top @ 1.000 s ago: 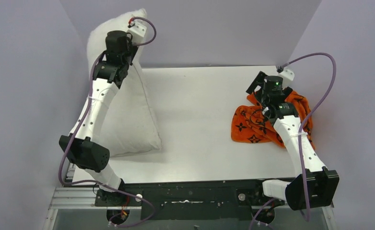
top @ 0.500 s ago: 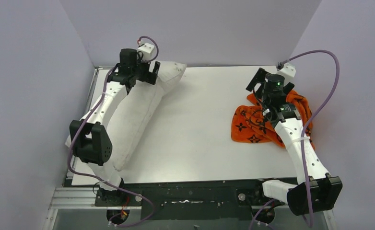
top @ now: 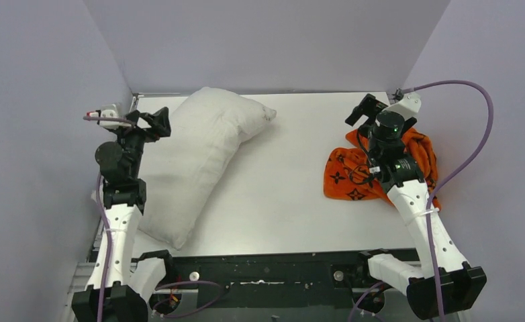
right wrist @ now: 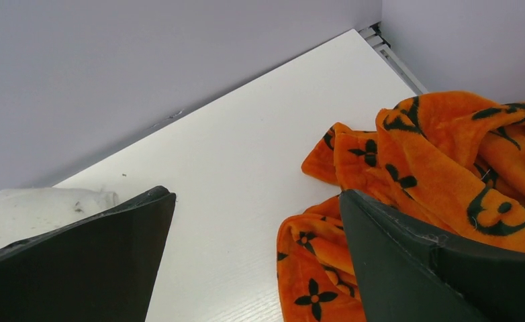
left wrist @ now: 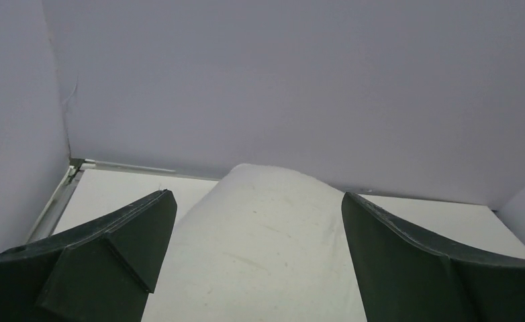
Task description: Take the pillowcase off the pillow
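From the top camera, I saw the pillow point(top: 199, 157) lying flat and bare on the left half of the bench point(top: 293, 188), slanting from the near-left corner toward the far middle. A second before, it had stood upright, hoisted by my left arm. The left end effector point(top: 156, 124) had pulled back to the bench's left edge, just beside the pillow, released and holding nothing. The pillowcase point(top: 350, 178) stayed in its crumpled orange heap at the far right, well apart from the pillow. The right end effector point(top: 366, 111) sat above the heap's far side, released as before and barely shifted.

On the left wrist camera, the fingers stood wide apart with the white pillow lying beyond them, nothing gripped.

On the right wrist camera, the fingers were spread too. The pillowcase lay bunched by the right-hand finger, with bare bench showing between the two.
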You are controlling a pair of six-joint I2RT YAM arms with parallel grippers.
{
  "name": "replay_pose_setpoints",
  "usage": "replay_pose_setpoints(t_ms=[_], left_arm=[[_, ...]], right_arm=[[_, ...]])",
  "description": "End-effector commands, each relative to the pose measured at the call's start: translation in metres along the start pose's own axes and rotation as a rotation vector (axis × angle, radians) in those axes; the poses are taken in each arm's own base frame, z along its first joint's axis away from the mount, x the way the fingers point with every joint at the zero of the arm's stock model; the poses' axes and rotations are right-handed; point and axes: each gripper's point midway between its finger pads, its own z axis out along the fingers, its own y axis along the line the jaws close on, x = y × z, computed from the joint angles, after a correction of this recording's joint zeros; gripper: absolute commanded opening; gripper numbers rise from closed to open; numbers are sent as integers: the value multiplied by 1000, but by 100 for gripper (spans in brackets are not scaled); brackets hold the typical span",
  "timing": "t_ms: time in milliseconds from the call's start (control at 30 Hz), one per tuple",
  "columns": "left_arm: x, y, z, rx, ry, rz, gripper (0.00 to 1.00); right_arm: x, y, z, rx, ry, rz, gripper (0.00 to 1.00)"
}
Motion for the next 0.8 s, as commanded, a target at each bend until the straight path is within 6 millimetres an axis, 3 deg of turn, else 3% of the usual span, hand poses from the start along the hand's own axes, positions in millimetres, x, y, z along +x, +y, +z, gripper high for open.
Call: replay_pose_setpoints(t_ms=[0,167,400,600,767], left_arm=[[2,-13,-4,82,-91,-88,97],[34,-15,11,137,-24,-138,97],[13,-22,-4,157,-104,-88,97],[10,-24,-9,165,-114,-87,97],[6,-26,-10,169,-113,-73,97]], right_arm=[[-24,4,-8,-34,-107,6,100],[-12,7,0,-35,-65,-22,100],[-4,20,1,-120,-44,-63,100],[8,31,6,-173,-2,-121,100],[-6,27,3,-142,-48,-79,100]])
